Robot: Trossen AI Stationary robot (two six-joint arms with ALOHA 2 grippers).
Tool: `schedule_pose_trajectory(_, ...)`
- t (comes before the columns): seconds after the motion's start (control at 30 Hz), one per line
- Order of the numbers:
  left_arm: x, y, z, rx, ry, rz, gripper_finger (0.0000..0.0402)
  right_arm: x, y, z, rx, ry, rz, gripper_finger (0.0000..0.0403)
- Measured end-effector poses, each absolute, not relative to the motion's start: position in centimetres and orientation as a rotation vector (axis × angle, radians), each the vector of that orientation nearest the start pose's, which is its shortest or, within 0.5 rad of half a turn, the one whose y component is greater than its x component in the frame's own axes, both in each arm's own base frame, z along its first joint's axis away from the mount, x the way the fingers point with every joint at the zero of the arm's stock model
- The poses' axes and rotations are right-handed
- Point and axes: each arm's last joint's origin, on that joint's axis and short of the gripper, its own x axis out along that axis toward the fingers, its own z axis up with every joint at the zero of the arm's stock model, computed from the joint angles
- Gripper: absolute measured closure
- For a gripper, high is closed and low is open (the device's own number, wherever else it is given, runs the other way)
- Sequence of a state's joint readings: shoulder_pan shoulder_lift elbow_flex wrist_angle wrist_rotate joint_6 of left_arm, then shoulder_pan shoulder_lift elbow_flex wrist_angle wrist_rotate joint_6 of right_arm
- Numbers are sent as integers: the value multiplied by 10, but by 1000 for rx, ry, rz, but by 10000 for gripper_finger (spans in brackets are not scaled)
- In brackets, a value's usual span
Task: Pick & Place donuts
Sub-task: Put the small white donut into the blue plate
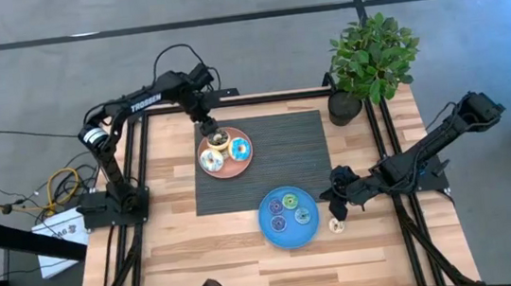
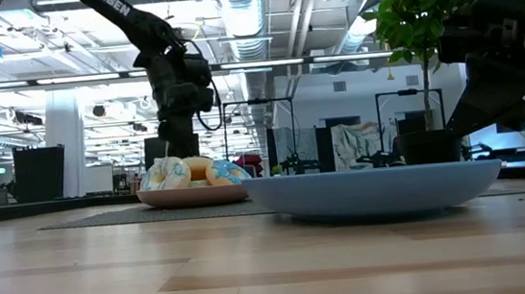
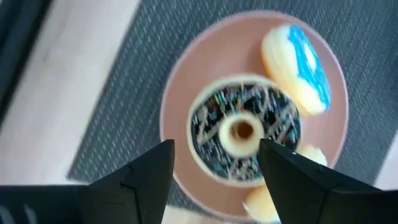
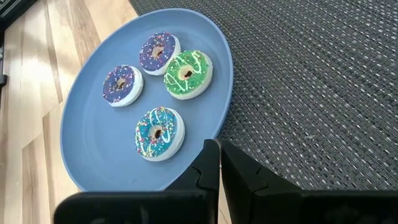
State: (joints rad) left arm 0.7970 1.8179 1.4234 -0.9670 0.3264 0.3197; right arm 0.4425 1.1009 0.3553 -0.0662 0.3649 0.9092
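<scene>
Left wrist view — dark brown donut (image 3: 244,137) lies between open jaws.

The table (image 1: 201,253) is pale wood planks, smooth with a soft sheen. On it lies a dark mat (image 4: 323,81) of coarse woven ribbing, matt. The blue plate (image 4: 87,155) and pink plate (image 3: 180,87) look like smooth matt plastic. The donuts (image 4: 158,132) have glossy, sprinkled icing. The arms (image 1: 142,103) are matt black.
</scene>
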Motion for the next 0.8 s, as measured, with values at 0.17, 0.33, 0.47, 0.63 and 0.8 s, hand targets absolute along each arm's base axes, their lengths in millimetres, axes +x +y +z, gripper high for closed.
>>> schedule_pose_trajectory(0.17, 243, 246, 239, -481, 1226, 223, 177, 173, 70, 148, 547, 709, -264, 396)
schedule_pose_trajectory(0.33, 230, 238, 275, -437, 1124, 287, 193, 173, 71, 148, 547, 709, -264, 396)
schedule_pose_trajectory(0.47, 222, 203, 308, -329, 981, 279, 212, 173, 70, 148, 547, 709, -265, 396)
schedule_pose_trajectory(0.63, 211, 133, 319, -231, 791, 199, 240, 173, 70, 148, 546, 709, -265, 396)
schedule_pose_trajectory(0.8, 186, 65, 304, -163, 596, 106, 260, 173, 70, 148, 546, 708, -265, 396)
